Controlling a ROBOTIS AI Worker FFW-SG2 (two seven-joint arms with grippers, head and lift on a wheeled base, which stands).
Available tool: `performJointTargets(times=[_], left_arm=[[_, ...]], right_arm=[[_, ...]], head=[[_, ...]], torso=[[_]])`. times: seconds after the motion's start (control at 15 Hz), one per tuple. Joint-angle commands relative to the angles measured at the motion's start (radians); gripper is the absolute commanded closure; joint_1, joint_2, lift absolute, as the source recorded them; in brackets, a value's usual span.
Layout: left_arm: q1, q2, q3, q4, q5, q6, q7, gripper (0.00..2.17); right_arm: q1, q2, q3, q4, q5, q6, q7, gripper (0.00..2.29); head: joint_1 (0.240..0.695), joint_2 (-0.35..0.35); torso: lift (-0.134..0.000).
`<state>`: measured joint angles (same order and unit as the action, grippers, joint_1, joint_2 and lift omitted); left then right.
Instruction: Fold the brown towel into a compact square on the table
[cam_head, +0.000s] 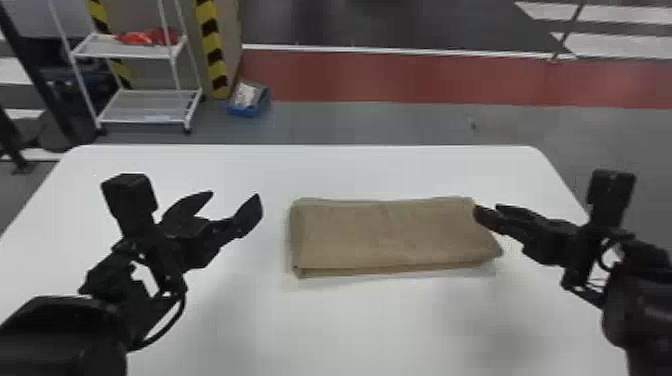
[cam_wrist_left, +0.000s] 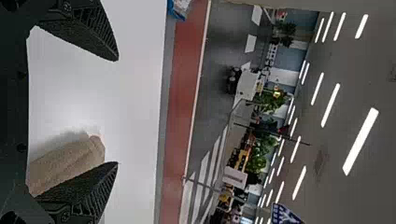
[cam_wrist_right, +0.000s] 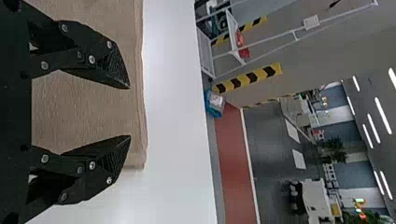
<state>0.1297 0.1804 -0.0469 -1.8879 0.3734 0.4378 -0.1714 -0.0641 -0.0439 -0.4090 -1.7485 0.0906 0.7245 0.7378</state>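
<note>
The brown towel (cam_head: 385, 235) lies on the white table as a long folded rectangle, its layers showing along the near edge. My left gripper (cam_head: 235, 200) is open over the table, apart from the towel's left end. At the towel's right end stands my right gripper (cam_head: 487, 209); whether it touches the cloth I cannot tell. In the left wrist view, the towel (cam_wrist_left: 70, 161) shows behind one finger of the open left gripper (cam_wrist_left: 118, 112). In the right wrist view, the towel (cam_wrist_right: 88, 107) lies behind the open right gripper (cam_wrist_right: 130, 113), with no cloth pinched.
The white table (cam_head: 340, 170) extends around the towel on all sides. Beyond its far edge, a white wire shelf (cam_head: 145, 107) and a blue box (cam_head: 249, 100) stand on the floor at the left.
</note>
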Motion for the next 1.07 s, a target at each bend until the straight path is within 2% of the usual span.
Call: performJointTargets(times=[0.0, 0.07, 0.13, 0.2, 0.4, 0.73, 0.93, 1.0], left_arm=[[0.001, -0.004, -0.065, 0.001, -0.025, -0.006, 0.010, 0.10], [0.001, -0.006, -0.099, 0.006, -0.039, -0.006, 0.029, 0.10], [0.001, -0.006, -0.139, 0.009, -0.060, -0.003, 0.050, 0.10], [0.005, -0.006, -0.174, 0.009, -0.082, -0.003, 0.093, 0.10], [0.008, -0.010, -0.215, 0.018, -0.074, -0.006, 0.133, 0.10], [0.008, -0.010, -0.254, 0.020, -0.087, 0.052, 0.178, 0.12], [0.019, -0.009, -0.263, 0.020, -0.076, 0.095, 0.179, 0.30], [0.021, -0.009, -0.269, 0.020, -0.077, 0.101, 0.181, 0.43]], right_arm=[[0.007, -0.028, -0.085, 0.038, 0.018, -0.069, 0.002, 0.11], [0.013, -0.033, -0.120, 0.044, 0.020, -0.093, 0.008, 0.11], [0.015, -0.034, -0.166, 0.053, 0.023, -0.118, 0.028, 0.11], [0.013, -0.034, -0.214, 0.064, 0.021, -0.136, 0.045, 0.11], [0.015, -0.044, -0.275, 0.076, 0.011, -0.151, 0.068, 0.11], [0.015, -0.044, -0.271, 0.086, 0.011, -0.167, 0.071, 0.11], [0.012, -0.044, -0.266, 0.093, 0.012, -0.173, 0.071, 0.11], [0.010, -0.044, -0.267, 0.096, 0.012, -0.176, 0.071, 0.11]], head=[[0.695, -0.137], [0.695, -0.167], [0.695, -0.237], [0.695, -0.270], [0.695, -0.350], [0.695, -0.350], [0.695, -0.350], [0.695, -0.350]], torso=[[-0.124], [-0.124], [-0.124], [-0.124], [-0.124], [-0.124], [-0.124], [-0.124]])
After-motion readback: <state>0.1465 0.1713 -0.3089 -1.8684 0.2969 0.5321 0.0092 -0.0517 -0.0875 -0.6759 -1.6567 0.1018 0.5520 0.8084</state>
